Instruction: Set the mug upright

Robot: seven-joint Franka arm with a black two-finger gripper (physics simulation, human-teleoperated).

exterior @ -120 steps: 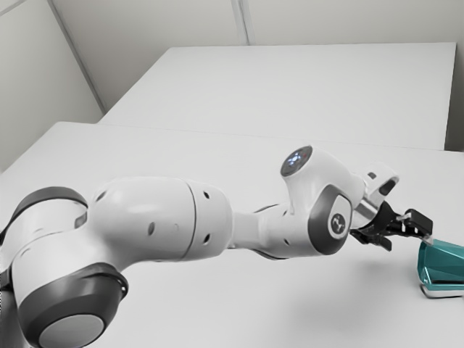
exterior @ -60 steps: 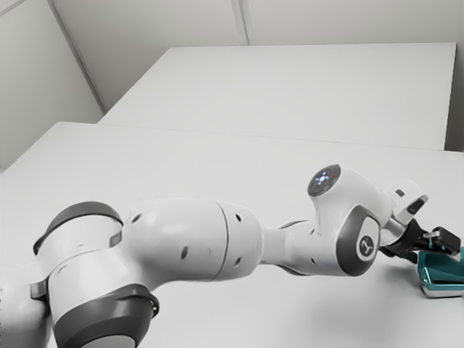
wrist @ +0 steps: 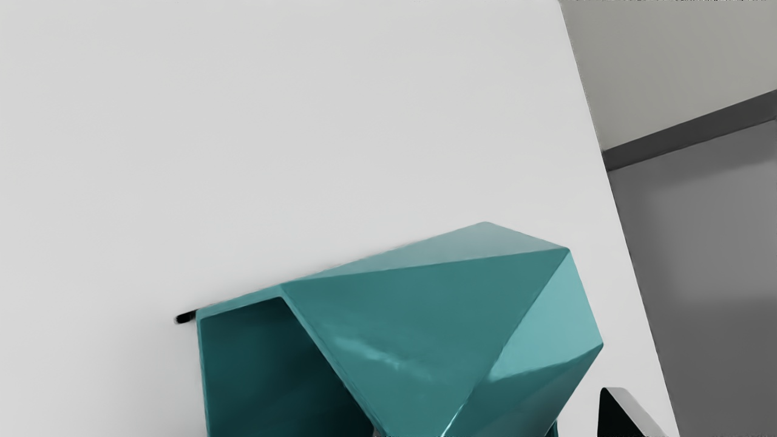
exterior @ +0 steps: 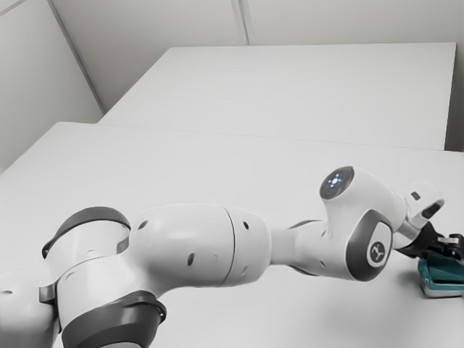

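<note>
In the exterior view, your mug [exterior: 440, 273] lies tipped on the surface [exterior: 377, 312], the tool [exterior: 443, 253] right at it. In the wrist view, a fingertip [wrist: 609, 419] stands clear of the mug; the tool looks unclosed. You're likely lining up: straddle, grip, then rotate.

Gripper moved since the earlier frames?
Yes. Against the far tabletop, the gripper has shifted toward the exterior view's right and downward, now at the teal mug.

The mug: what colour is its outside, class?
The mug is teal outside, clearest in the wrist view.
</note>
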